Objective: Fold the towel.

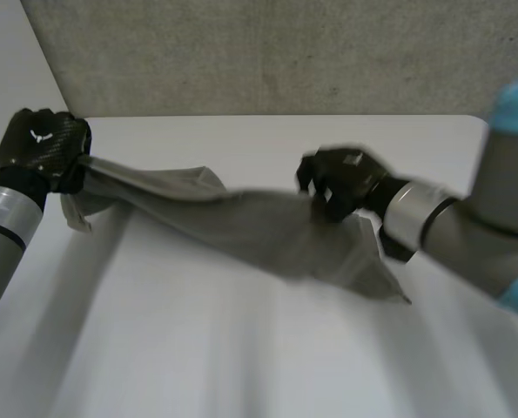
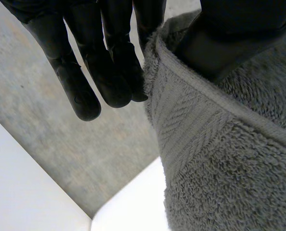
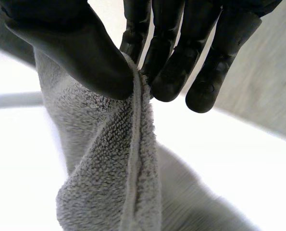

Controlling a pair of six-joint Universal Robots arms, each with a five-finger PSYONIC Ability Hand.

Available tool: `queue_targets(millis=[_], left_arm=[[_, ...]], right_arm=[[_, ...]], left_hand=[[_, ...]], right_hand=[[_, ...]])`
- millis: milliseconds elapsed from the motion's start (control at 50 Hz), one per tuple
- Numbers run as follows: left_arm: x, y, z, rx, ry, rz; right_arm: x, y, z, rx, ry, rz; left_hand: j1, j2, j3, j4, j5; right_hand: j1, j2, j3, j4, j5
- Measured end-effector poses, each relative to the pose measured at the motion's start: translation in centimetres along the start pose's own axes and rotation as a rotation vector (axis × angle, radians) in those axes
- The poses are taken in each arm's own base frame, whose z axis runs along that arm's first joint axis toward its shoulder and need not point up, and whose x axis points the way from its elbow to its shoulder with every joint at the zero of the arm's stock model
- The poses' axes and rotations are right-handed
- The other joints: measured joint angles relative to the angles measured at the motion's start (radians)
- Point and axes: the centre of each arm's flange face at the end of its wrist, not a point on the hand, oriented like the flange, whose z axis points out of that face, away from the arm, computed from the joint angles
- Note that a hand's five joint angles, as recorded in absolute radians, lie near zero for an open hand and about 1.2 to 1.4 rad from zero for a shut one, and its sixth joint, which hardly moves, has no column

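Towel [image 1: 241, 222]: grey terry cloth with a woven hem band, held off the white table [image 1: 198, 348] and stretched as a loose, bunched band between the two hands. It runs from the table's far left corner down towards the middle right and sags slightly along its length. One short flap hangs below the left hand, and a wider corner hangs below the right hand towards the table top. Whether that corner touches the surface cannot be determined.

Left hand [image 1: 43, 144]: located at the far left corner of the table, closed on one end of the towel. In the left wrist view, the thumb [image 2: 229, 43] lies across the hemmed edge, and the fingers [image 2: 109, 72] extend nearly straight beside that edge, the nearest one touching the hem. The cloth is pinched between the thumb and that finger.

Right hand [image 1: 341, 183]: located right of centre, above the table, closed on the opposite end of the towel. In the right wrist view, the thumb [image 3: 75, 53] and the fingertips [image 3: 167, 72] meet on the hem and clamp a fold of cloth between them. The rest of the towel drops away below the palm.

Arms: the left forearm enters from the near left and the right forearm from the near right.

Surroundings: a grey wall panel [image 1: 285, 52] stands behind the table's far edge.
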Motion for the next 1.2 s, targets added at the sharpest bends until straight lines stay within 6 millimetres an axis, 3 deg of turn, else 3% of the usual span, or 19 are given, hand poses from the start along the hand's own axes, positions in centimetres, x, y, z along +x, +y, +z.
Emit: queue_targets(millis=[120, 180, 240, 300, 400, 600, 720, 820, 960, 1200], left_arm=[[-1.1, -4.6, -0.6, 0.127, -0.027, -0.026], [-1.6, -7.3, -1.1, 0.192, -0.021, -0.076], [-2.0, -9.2, -1.4, 0.226, 0.007, -0.135], [-2.0, -10.2, -1.5, 0.233, 0.045, -0.194], [-1.5, -8.6, -0.6, 0.163, 0.099, -0.267], [1.6, 1.3, 0.7, -0.138, 0.163, -0.309], [2.3, 4.0, 0.6, -0.214, 0.178, -0.240], [1.9, 4.5, 0.7, -0.222, 0.171, -0.202], [1.7, 4.4, 0.6, -0.220, 0.167, -0.196], [2.3, 4.4, 0.2, -0.227, 0.180, -0.202]], right_arm=[[1.4, -8.4, -5.2, 0.166, 0.075, -0.070], [1.4, -11.2, -7.3, 0.225, 0.089, -0.099], [1.2, -12.5, -8.4, 0.255, 0.087, -0.117], [1.3, -12.5, -8.5, 0.251, 0.078, -0.117], [2.0, -9.4, -6.5, 0.157, 0.060, -0.088], [4.5, 2.2, -1.0, -0.156, 0.109, -0.118], [5.4, 6.7, 0.0, -0.263, 0.165, -0.152], [5.4, 8.8, -0.1, -0.302, 0.181, -0.161], [4.9, 10.2, -1.1, -0.340, 0.176, -0.142], [3.7, 9.8, -2.4, -0.334, 0.177, -0.055]], left_hand=[[0.000, 0.000, 0.002, 0.003, 0.000], [0.000, 0.000, 0.003, 0.003, 0.000], [0.000, 0.002, 0.003, 0.003, 0.000], [0.000, 0.003, 0.003, 0.003, 0.000], [0.000, 0.003, 0.003, 0.003, 0.004], [0.000, 0.003, 0.004, 0.004, 0.004], [0.000, 0.003, 0.004, 0.004, 0.004], [0.000, 0.003, 0.004, 0.004, 0.004], [0.000, 0.003, 0.004, 0.004, 0.004], [0.000, 0.003, 0.004, 0.004, 0.004]], right_hand=[[0.000, 0.000, 0.000, 0.000, 0.000], [0.000, 0.000, 0.001, 0.000, 0.000], [0.000, 0.001, 0.005, 0.000, 0.000], [0.002, 0.001, 0.005, 0.000, 0.002], [0.003, 0.000, 0.005, 0.000, 0.003], [-0.016, -0.016, -0.018, -0.032, -0.035], [-0.541, -0.518, -0.536, -0.533, -0.557], [-0.700, -0.676, -0.700, -0.712, -0.743], [-0.723, -0.687, -0.714, -0.719, -0.754], [-0.811, -0.781, -0.801, -0.809, -0.845]])
